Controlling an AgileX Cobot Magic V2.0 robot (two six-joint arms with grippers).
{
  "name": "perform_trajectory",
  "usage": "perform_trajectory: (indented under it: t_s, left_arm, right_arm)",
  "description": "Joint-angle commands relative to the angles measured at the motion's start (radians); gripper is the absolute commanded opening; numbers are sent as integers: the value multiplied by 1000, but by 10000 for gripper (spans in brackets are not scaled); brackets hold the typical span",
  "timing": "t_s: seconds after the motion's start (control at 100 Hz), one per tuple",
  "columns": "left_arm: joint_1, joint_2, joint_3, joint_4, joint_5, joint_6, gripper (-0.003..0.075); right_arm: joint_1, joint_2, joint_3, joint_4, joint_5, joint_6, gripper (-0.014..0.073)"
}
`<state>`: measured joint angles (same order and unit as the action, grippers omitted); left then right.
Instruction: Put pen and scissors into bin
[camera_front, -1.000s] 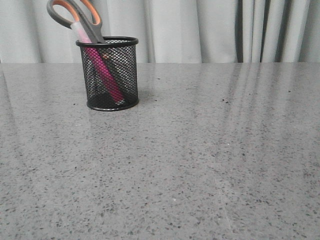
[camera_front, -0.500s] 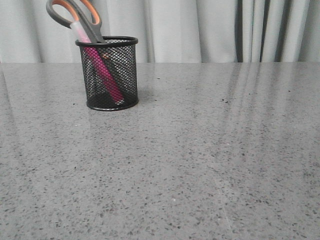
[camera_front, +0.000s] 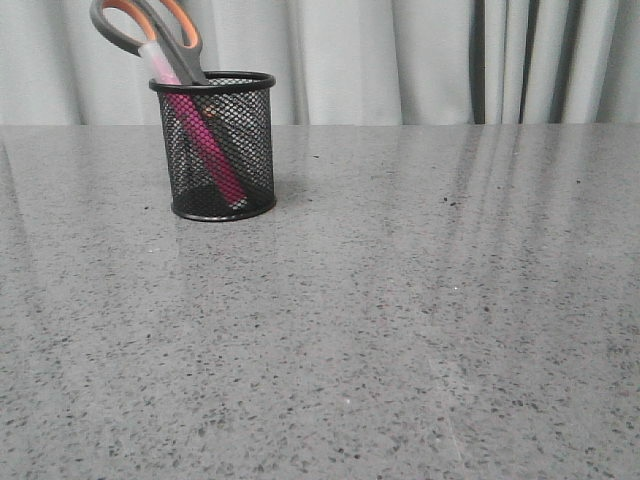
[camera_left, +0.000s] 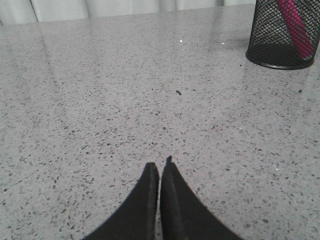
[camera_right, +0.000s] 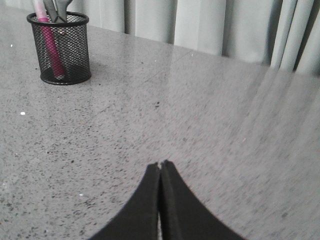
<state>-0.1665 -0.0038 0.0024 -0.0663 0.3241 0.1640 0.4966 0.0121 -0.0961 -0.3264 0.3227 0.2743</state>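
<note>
Change: hardly anything; bin, pen and scissors sit as they did a second ago.
Bin (camera_front: 212, 146): upright near the bench's far left edge.
Pen (camera_front: 205, 148): inside the bin, leaning, cap poking above the rim.
Scissors (camera_front: 150, 28): blades down in the bin, handles sticking out.
Left gripper (camera_left: 159, 170): fingers pressed together, holding nothing.
Right gripper (camera_right: 160, 167): likewise closed, empty, above bare bench (camera_front: 420, 330).

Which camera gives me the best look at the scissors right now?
The front view: the scissors stand handles-up in the bin, loops mostly visible. The right wrist view catches only the cropped handles. In the left wrist view, only the bin and pink pen show.
</note>
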Motion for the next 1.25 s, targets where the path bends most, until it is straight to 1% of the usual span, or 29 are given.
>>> perform_trajectory:
  t_s: [0.0,0.05,0.09,0.13,0.22,0.3,0.35,0.52,1.24]
  left_arm:
    - [2,-33,43,-10,-75,-14,-19]
    - [2,-33,43,-10,-75,-14,-19]
    - [2,-33,43,-10,-75,-14,-19]
    - [2,-33,43,-10,-75,-14,-19]
    - [2,-33,43,-10,-75,-14,-19]
    - [2,-33,43,-10,-75,-14,-19]
    - [2,-33,43,-10,-75,-14,-19]
    - [2,-33,43,-10,-75,-14,-19]
    - [2,-33,43,-10,-75,-14,-19]
  right_arm:
    - [-114,15,48,151,-188,-83,-70]
    - [-190,15,94,220,-240,-146,-70]
    - [-251,15,125,239,-284,-180,-70]
    - [-295,15,121,239,-229,-184,-70]
    - [-388,13,121,239,-173,-185,-70]
    - [-423,13,121,239,-104,-185,-70]
    - [-426,11,121,239,-51,-185,-70]
    - [-426,-38,121,239,-32,-186,-70]
    - [-426,-42,121,239,-35,-186,-70]
